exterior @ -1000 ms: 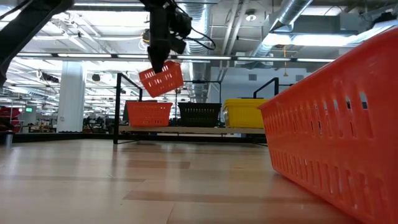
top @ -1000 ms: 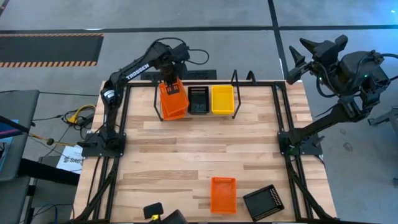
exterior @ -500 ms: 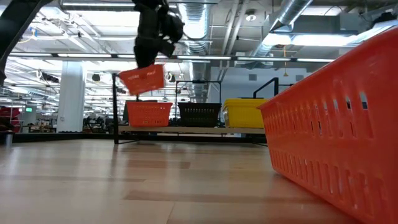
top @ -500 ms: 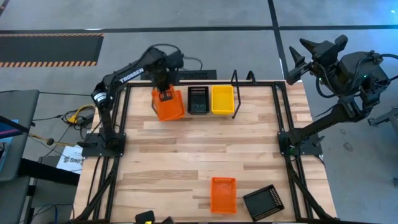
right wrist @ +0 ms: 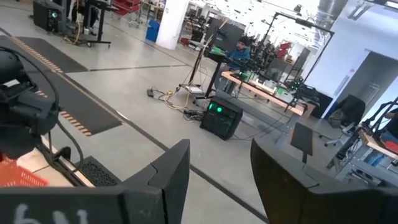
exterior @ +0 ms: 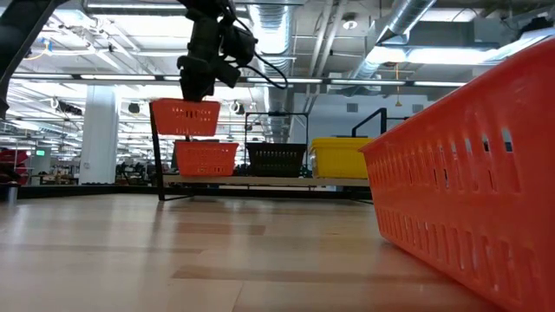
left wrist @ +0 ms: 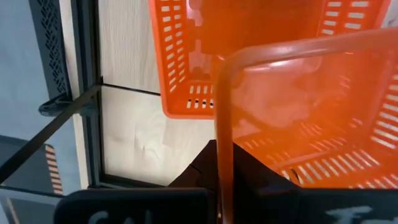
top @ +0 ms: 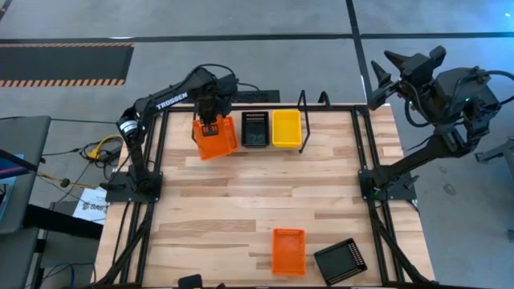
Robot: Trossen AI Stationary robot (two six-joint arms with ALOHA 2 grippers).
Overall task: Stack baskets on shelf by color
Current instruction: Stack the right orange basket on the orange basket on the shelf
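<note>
My left gripper [top: 210, 122] is shut on an orange basket [exterior: 185, 117] and holds it level in the air. It hangs just above another orange basket [exterior: 205, 159] at the left end of the shelf [exterior: 260, 180]. A black basket [top: 255, 128] and a yellow basket [top: 287, 128] sit beside that one on the shelf. In the high view the held basket [top: 217, 140] covers most of the one below. My right gripper [top: 377, 76] stands open, raised high beyond the table's far right corner. My left gripper pinches the rim of the basket's far short wall [left wrist: 222, 149], one finger inside the basket and one outside. The fingers point down from above. The basket hangs below them, lifted clear and about level, above the orange basket on the shelf [left wrist: 180, 62].
An orange basket [top: 288, 250] and a black basket [top: 340, 261] lie near the table's near edge; the orange one fills the right of the low view [exterior: 468, 191]. The shelf's upright loops [top: 303, 108] stand at the far edge. Bare wood lies between.
My left gripper has carried the orange basket toward the table's left and near edges and a little down. The basket, tilted a second ago, now hangs level over the orange basket on the shelf.
</note>
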